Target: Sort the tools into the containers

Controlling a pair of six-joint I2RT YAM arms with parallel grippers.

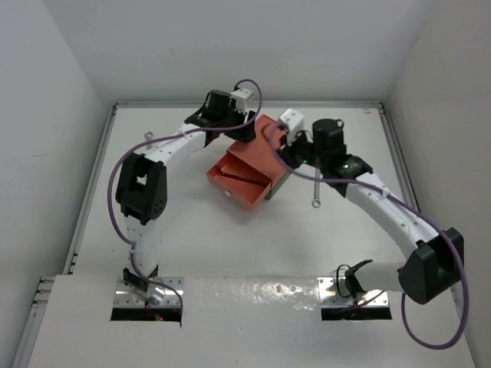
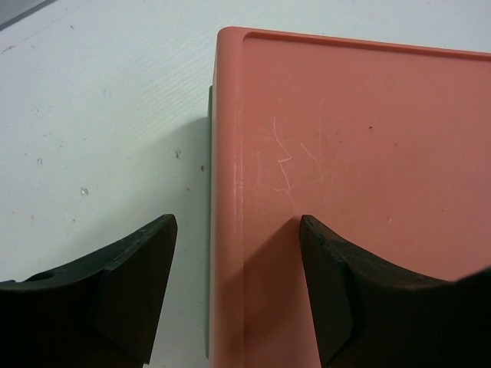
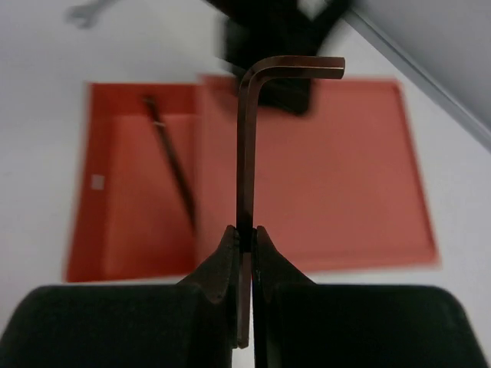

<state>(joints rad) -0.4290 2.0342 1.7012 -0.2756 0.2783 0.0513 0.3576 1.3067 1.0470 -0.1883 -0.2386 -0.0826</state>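
The orange-red box [image 1: 257,149] sits mid-table with its drawer [image 1: 244,186] pulled out toward the near left. It also shows whole in the right wrist view [image 3: 322,176]. One thin black rod tool [image 3: 170,157] lies in the drawer. A dark green edge [image 2: 208,230] shows under the orange box, so the green box is mostly hidden beneath it. My right gripper [image 3: 245,230], also in the top view [image 1: 286,153], is shut on a black L-shaped hex key [image 3: 247,130] above the box. My left gripper [image 2: 238,222] is open, astride the box's far edge [image 1: 244,132]. A silver wrench [image 1: 315,188] lies right of the box.
A second silver wrench [image 1: 148,136] lies at the far left, partly behind the left arm, and shows blurred in the right wrist view [image 3: 83,13]. Purple cables [image 1: 115,180] loop off both arms. White walls enclose the table. A white cover [image 1: 253,307] spans the near edge.
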